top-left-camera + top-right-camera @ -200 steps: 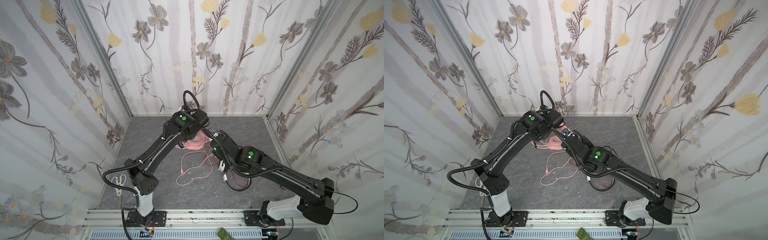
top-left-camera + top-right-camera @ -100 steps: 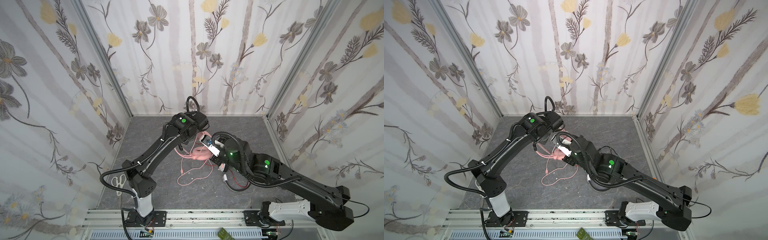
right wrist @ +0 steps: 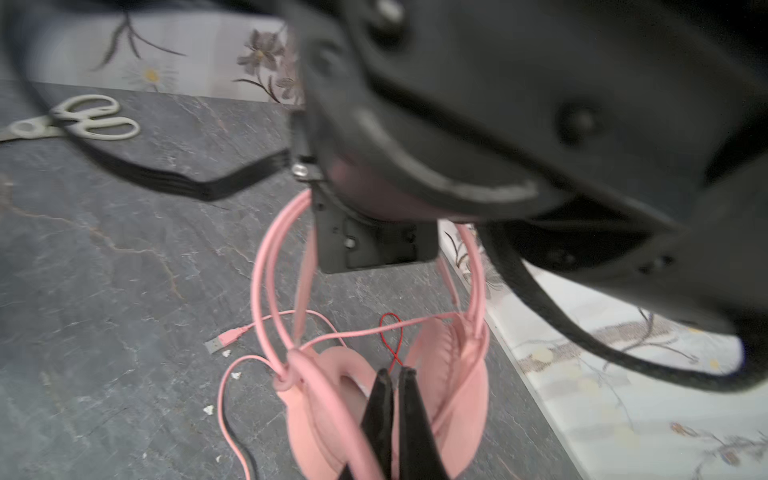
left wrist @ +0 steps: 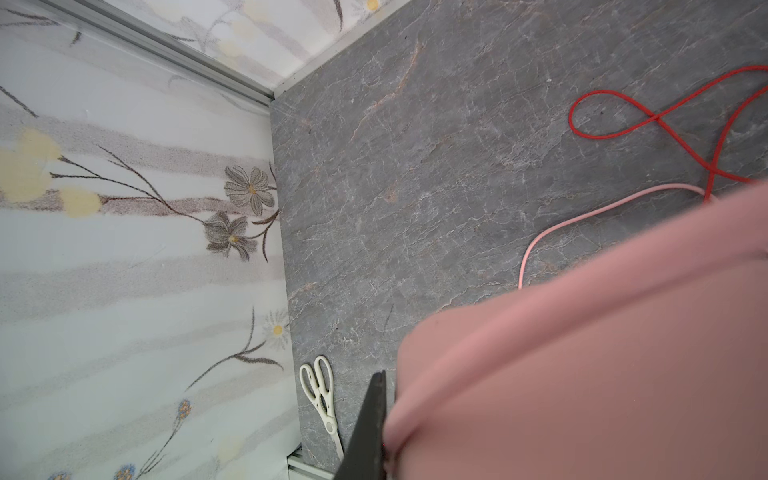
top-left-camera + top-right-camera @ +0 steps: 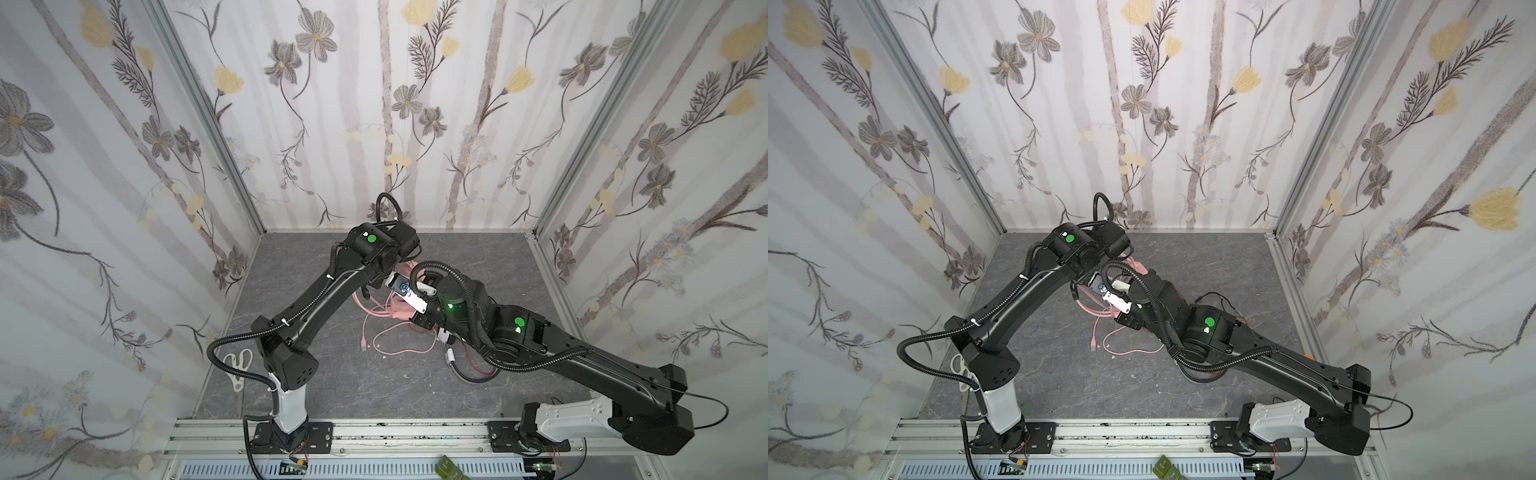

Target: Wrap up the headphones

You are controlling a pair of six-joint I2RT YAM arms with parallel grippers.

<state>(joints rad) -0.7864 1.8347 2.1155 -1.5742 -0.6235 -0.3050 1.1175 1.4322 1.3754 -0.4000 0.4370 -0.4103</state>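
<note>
The pink headphones (image 3: 453,374) hang earcups down just over the table, their headband caught in my left gripper (image 4: 388,390), which is shut on it. One dark left finger (image 4: 370,424) presses against the pink band. My right gripper (image 3: 392,374) is shut, its tips between the two earcups; whether the pink cable is pinched does not show. That pink cable (image 5: 395,345) lies looped on the table and ends in a USB plug (image 5: 363,343). The white-and-black headphones (image 5: 451,357) lie mostly hidden under my right arm, their red cable (image 4: 623,124) trailing beside them.
White scissors (image 5: 239,365) lie by the left wall near the front. Flowered walls close the grey table (image 5: 332,395) on three sides. Both arms meet near the middle in both top views, the right gripper higher than the left one.
My right arm has swung its elbow out to the right and turned its wrist, and its gripper has come in against the pink headphones. The left arm has shifted only slightly.
</note>
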